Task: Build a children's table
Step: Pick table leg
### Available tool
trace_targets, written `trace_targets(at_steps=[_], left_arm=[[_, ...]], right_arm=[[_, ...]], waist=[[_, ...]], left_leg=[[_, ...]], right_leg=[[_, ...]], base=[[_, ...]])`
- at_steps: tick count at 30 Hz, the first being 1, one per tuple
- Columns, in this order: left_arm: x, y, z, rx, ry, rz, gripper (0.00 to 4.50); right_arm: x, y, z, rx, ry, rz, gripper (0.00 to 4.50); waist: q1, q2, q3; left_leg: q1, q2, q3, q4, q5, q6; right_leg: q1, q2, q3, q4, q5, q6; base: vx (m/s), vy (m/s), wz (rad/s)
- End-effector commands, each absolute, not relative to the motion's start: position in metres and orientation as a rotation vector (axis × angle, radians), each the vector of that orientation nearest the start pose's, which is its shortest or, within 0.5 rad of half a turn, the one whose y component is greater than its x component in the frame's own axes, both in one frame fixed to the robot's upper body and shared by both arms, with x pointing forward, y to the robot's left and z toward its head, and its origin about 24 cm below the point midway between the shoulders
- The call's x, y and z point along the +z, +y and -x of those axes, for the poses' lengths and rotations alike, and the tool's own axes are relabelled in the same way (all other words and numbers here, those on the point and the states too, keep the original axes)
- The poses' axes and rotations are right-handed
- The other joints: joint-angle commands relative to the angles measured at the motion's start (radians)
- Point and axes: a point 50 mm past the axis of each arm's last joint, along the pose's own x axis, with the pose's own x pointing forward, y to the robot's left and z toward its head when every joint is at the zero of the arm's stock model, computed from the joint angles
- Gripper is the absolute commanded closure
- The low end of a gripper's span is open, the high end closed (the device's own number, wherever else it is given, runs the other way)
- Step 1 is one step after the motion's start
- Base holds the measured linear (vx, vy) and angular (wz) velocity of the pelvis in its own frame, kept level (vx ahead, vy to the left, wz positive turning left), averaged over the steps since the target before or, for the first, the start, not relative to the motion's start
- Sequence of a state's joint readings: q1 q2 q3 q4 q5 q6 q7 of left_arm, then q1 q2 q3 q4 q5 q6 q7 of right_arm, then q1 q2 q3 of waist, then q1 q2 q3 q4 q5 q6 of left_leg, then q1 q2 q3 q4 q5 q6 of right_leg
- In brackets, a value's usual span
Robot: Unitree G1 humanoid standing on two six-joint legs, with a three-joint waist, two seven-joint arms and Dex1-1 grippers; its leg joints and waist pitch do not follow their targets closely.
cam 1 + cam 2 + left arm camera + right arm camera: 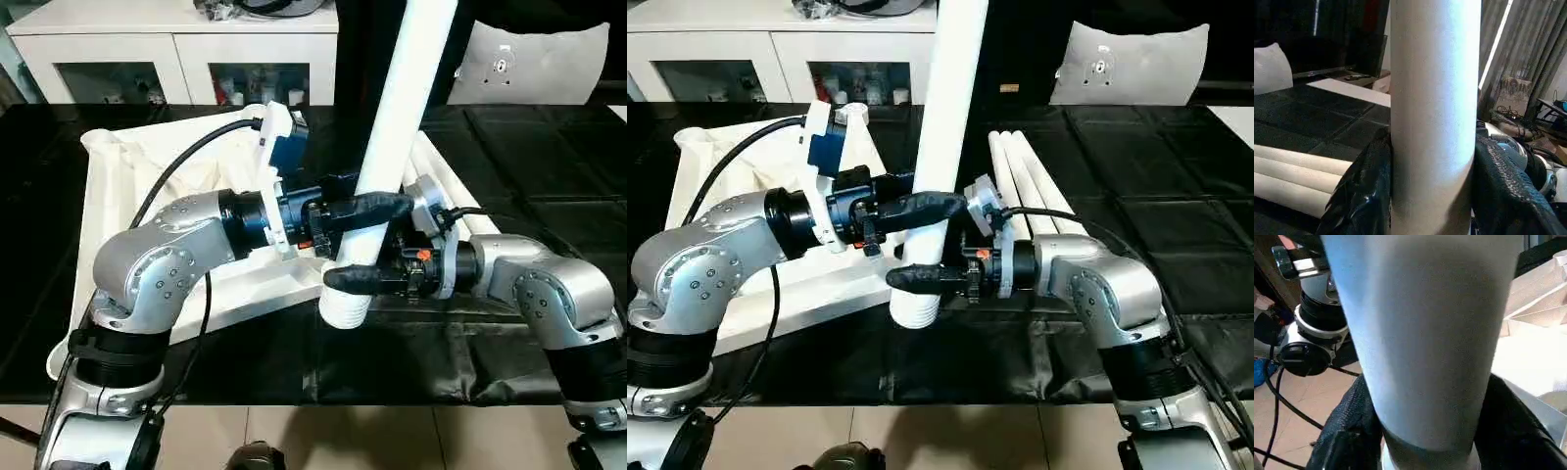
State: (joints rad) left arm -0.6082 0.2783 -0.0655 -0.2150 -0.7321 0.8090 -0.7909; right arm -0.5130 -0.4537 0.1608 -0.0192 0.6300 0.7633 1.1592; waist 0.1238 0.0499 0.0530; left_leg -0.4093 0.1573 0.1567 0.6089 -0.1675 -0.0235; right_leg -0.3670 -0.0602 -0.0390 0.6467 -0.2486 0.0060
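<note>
Here, upright tube leg (945, 117), pinched by left end effector (921, 208), right end effector (921, 279) seemingly clamping below

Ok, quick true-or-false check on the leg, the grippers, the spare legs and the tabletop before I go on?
1. Both grippers grip one leg. True: left gripper above, right gripper below.
2. The held leg lies flat on the mat. False: it stands nearly upright.
3. Three spare legs lie side by side on the black mat. True.
4. The tabletop has a leg already fitted. False: no socket in sight holds one.
</note>
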Motion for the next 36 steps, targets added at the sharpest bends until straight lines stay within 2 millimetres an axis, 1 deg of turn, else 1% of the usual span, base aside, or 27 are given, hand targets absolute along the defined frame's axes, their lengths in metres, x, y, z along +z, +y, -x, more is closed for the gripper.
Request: trace_targets(at_steps=[1,3,4,6,9,11,12,13,14,16,18,19,20,21,22,24,25,26,27,28,30,31,32,33,34,35,36], left_arm=[[0.206,0.072,-0.274,-1.425,-0.034,0.208,2.64],[0.206,0.071,-0.274,-1.427,-0.033,0.21,2.64],[0.206,0.071,-0.274,-1.429,-0.032,0.21,2.64],[0.207,0.071,-0.273,-1.437,-0.031,0.202,2.64],[0.21,0.069,-0.27,-1.454,-0.032,0.226,2.64],[0.214,0.066,-0.262,-1.523,-0.057,0.248,2.08],[0.214,0.065,-0.26,-1.533,-0.057,0.252,1.94],[0.214,0.065,-0.26,-1.533,-0.057,0.252,1.92],[0.214,0.064,-0.258,-1.541,-0.056,0.258,1.76],[0.214,0.062,-0.258,-1.541,-0.06,0.268,1.58],[0.214,0.06,-0.257,-1.535,-0.074,0.301,1.42],[0.215,0.06,-0.256,-1.533,-0.076,0.307,1.42],[0.216,0.059,-0.256,-1.533,-0.089,0.339,1.2],[0.218,0.06,-0.256,-1.526,-0.104,0.369,1.12],[0.22,0.06,-0.256,-1.516,-0.118,0.394,1.04],[0.224,0.063,-0.26,-1.476,-0.157,0.427,0.94],[0.226,0.067,-0.264,-1.442,-0.18,0.468,0.84],[0.228,0.071,-0.269,-1.408,-0.201,0.513,0.78],[0.231,0.079,-0.275,-1.357,-0.233,0.58,0.75],[0.232,0.084,-0.278,-1.329,-0.253,0.618,0.75],[0.232,0.096,-0.284,-1.256,-0.276,0.676,0.75],[0.232,0.097,-0.284,-1.247,-0.275,0.674,0.75],[0.226,0.107,-0.288,-1.154,-0.262,0.654,0.75],[0.226,0.107,-0.288,-1.154,-0.262,0.654,0.75],[0.219,0.117,-0.289,-1.048,-0.239,0.579,0.75],[0.216,0.12,-0.289,-1.011,-0.231,0.551,0.75],[0.21,0.127,-0.288,-0.931,-0.217,0.477,0.75]], right_arm=[[0.133,-0.118,-0.282,1.476,0.334,-0.197,2.49],[0.133,-0.118,-0.282,1.471,0.337,-0.199,2.5],[0.132,-0.118,-0.283,1.464,0.335,-0.193,2.51],[0.131,-0.117,-0.284,1.452,0.333,-0.182,2.53],[0.129,-0.117,-0.284,1.437,0.333,-0.181,2.53],[0.13,-0.115,-0.283,1.437,0.31,-0.196,2.54],[0.13,-0.115,-0.283,1.438,0.306,-0.202,2.54],[0.13,-0.115,-0.283,1.438,0.306,-0.202,2.54],[0.13,-0.113,-0.282,1.441,0.296,-0.211,2.54],[0.13,-0.112,-0.282,1.431,0.284,-0.22,2.54],[0.129,-0.109,-0.28,1.415,0.271,-0.235,2.54],[0.129,-0.109,-0.279,1.413,0.27,-0.238,2.54],[0.128,-0.108,-0.278,1.407,0.264,-0.249,2.55],[0.128,-0.107,-0.276,1.396,0.259,-0.26,2.55],[0.128,-0.107,-0.275,1.384,0.253,-0.265,2.55],[0.128,-0.106,-0.273,1.363,0.242,-0.272,2.55],[0.128,-0.106,-0.272,1.35,0.236,-0.278,2.55],[0.129,-0.106,-0.271,1.337,0.23,-0.286,2.55],[0.129,-0.106,-0.268,1.313,0.217,-0.302,2.55],[0.128,-0.106,-0.267,1.302,0.211,-0.304,2.55],[0.127,-0.108,-0.263,1.27,0.201,-0.306,2.57],[0.127,-0.108,-0.263,1.265,0.198,-0.305,2.57],[0.127,-0.109,-0.261,1.211,0.174,-0.302,2.57],[0.127,-0.109,-0.261,1.211,0.174,-0.302,2.57],[0.127,-0.111,-0.263,1.108,0.158,-0.295,2.57],[0.127,-0.112,-0.263,1.069,0.157,-0.29,2.57],[0.127,-0.113,-0.265,1.001,0.156,-0.267,2.57]], waist=[[0.001,-0.016,-0.074],[0.001,-0.017,-0.073],[0.001,-0.013,-0.073],[0.001,-0.015,-0.074],[0.001,-0.014,-0.075],[0.001,-0.011,-0.075],[0.001,-0.012,-0.075],[0.002,-0.009,-0.075],[0.003,-0.004,-0.075],[0.002,-0.007,-0.074],[0.002,0.002,-0.072],[0.002,-0.002,-0.072],[0.002,0.007,-0.074],[0.004,0.004,-0.075],[0.004,0.016,-0.074],[0.002,0.014,-0.073],[0.002,0.013,-0.074],[0.0,0.021,-0.072],[0.001,0.021,-0.072],[0.003,0.025,-0.072],[0.002,0.022,-0.074],[0.002,0.022,-0.074],[0.001,0.019,-0.072],[0.001,0.021,-0.074],[-0.003,0.012,-0.074],[-0.009,0.022,-0.073],[-0.01,0.0,-0.072]], left_leg=[[0.029,0.063,-0.016,-0.057,-0.073,0.041],[0.028,0.062,-0.016,-0.057,-0.077,0.039],[0.029,0.062,-0.017,-0.057,-0.077,0.037],[0.029,0.062,-0.016,-0.057,-0.077,0.036],[0.029,0.062,-0.016,-0.057,-0.074,0.035],[0.028,0.061,-0.017,-0.056,-0.077,0.036],[0.029,0.061,-0.017,-0.056,-0.077,0.036],[0.029,0.062,-0.017,-0.056,-0.08,0.034],[0.029,0.062,-0.018,-0.056,-0.086,0.032],[0.03,0.063,-0.018,-0.058,-0.095,0.03],[0.03,0.063,-0.019,-0.06,-0.113,0.019],[0.031,0.065,-0.019,-0.061,-0.12,0.014],[0.03,0.063,-0.02,-0.061,-0.127,0.007],[0.031,0.063,-0.021,-0.061,-0.126,0.005],[0.032,0.064,-0.022,-0.062,-0.138,-0.003],[0.029,0.061,-0.024,-0.063,-0.149,-0.007],[0.029,0.06,-0.023,-0.062,-0.149,-0.007],[0.03,0.06,-0.023,-0.063,-0.163,-0.01],[0.029,0.058,-0.023,-0.062,-0.173,-0.015],[0.029,0.058,-0.024,-0.062,-0.176,-0.015],[0.028,0.056,-0.024,-0.062,-0.17,-0.016],[0.027,0.056,-0.025,-0.062,-0.165,-0.012],[0.025,0.057,-0.025,-0.066,-0.159,-0.009],[0.026,0.057,-0.025,-0.065,-0.156,-0.009],[0.024,0.056,-0.025,-0.066,-0.151,-0.007],[0.027,0.058,-0.027,-0.069,-0.145,-0.012],[0.028,0.061,-0.025,-0.073,-0.147,-0.011]], right_leg=[[0.035,-0.08,0.038,-0.069,0.021,-0.251],[0.035,-0.081,0.039,-0.07,0.015,-0.25],[0.034,-0.081,0.038,-0.069,0.014,-0.249],[0.035,-0.081,0.039,-0.069,0.017,-0.247],[0.035,-0.08,0.038,-0.067,0.032,-0.252],[0.035,-0.08,0.038,-0.068,0.038,-0.256],[0.035,-0.08,0.038,-0.067,0.039,-0.257],[0.034,-0.08,0.038,-0.067,0.04,-0.259],[0.034,-0.08,0.038,-0.066,0.04,-0.26],[0.035,-0.08,0.038,-0.068,0.033,-0.259],[0.033,-0.079,0.038,-0.07,0.016,-0.255],[0.034,-0.081,0.039,-0.072,0.017,-0.253],[0.035,-0.079,0.039,-0.072,0.019,-0.25],[0.036,-0.08,0.038,-0.071,0.026,-0.251],[0.033,-0.077,0.038,-0.073,0.033,-0.249],[0.038,-0.077,0.038,-0.073,0.043,-0.252],[0.039,-0.078,0.038,-0.072,0.04,-0.25],[0.036,-0.078,0.038,-0.078,0.019,-0.245],[0.039,-0.08,0.039,-0.079,-0.009,-0.246],[0.038,-0.081,0.039,-0.08,-0.019,-0.247],[0.04,-0.078,0.039,-0.08,-0.027,-0.234],[0.039,-0.078,0.038,-0.081,-0.031,-0.224],[0.038,-0.079,0.04,-0.082,-0.045,-0.206],[0.037,-0.078,0.039,-0.081,-0.05,-0.197],[0.039,-0.078,0.039,-0.082,-0.054,-0.189],[0.033,-0.077,0.039,-0.082,-0.071,-0.165],[0.032,-0.077,0.04,-0.09,-0.084,-0.155]], base=[[0.0,0.0,0.0],[0.0,0.0,0.0],[0.0,0.0,0.0],[0.0,0.0,0.0],[0.0,0.0,0.0],[0.0,0.0,0.0],[0.0,0.0,0.0],[0.0,0.0,0.0],[0.0,0.0,0.0],[0.0,0.0,0.0],[0.0,0.0,0.0],[0.0,0.0,0.0],[0.0,0.0,0.0],[0.0,0.0,0.0],[0.0,0.0,0.0],[0.0,0.0,0.0],[0.0,0.0,0.0],[0.0,0.0,0.0],[0.0,0.0,0.0],[0.0,0.0,0.0],[0.0,0.0,0.0],[0.0,0.0,0.0],[0.0,0.0,0.0],[0.0,0.0,0.0],[0.0,0.0,0.0],[0.0,0.0,0.0],[0.0,0.0,0.0]])
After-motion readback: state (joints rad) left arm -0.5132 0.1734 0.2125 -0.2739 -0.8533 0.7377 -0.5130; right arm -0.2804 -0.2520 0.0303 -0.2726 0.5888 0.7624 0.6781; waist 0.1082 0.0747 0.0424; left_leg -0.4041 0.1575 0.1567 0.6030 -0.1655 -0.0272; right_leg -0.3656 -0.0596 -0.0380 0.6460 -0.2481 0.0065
